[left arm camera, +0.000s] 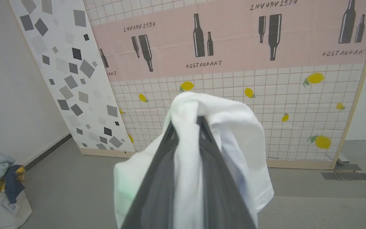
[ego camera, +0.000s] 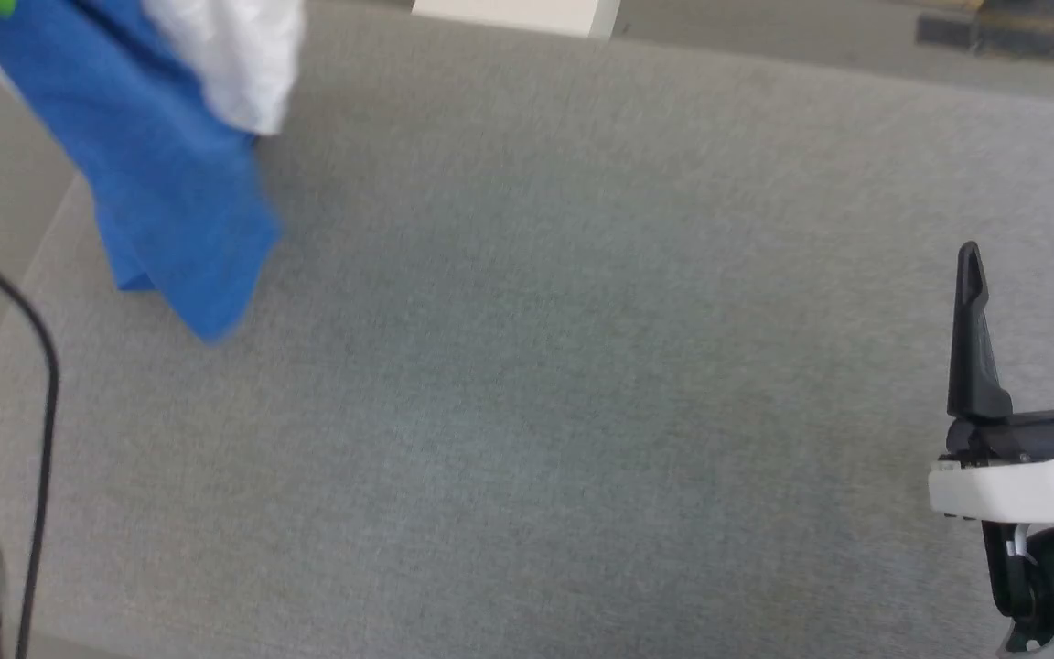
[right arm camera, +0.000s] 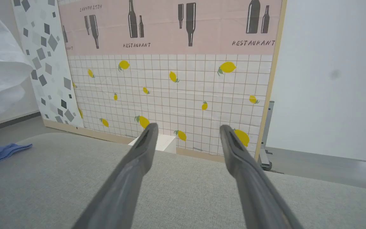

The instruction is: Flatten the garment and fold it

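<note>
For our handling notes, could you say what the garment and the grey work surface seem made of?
The garment: thin, soft matte cloth, likely knit; it drapes and bunches where the left gripper pinches it. The grey work surface: apparently woven fabric covering, matte, with fine heathered grain.

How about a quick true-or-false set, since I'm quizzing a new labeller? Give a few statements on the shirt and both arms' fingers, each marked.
1. The left fingers are closed on the shirt. True.
2. The shirt lies spread flat on the grey surface. False: it hangs bunched from the left fingers, white cloth above and a blue part trailing down at the surface's left side.
3. The right fingers stand apart with nothing between them. True.
4. The right fingers rest on the shirt. False: they are over bare grey surface, well apart from the shirt.
</note>
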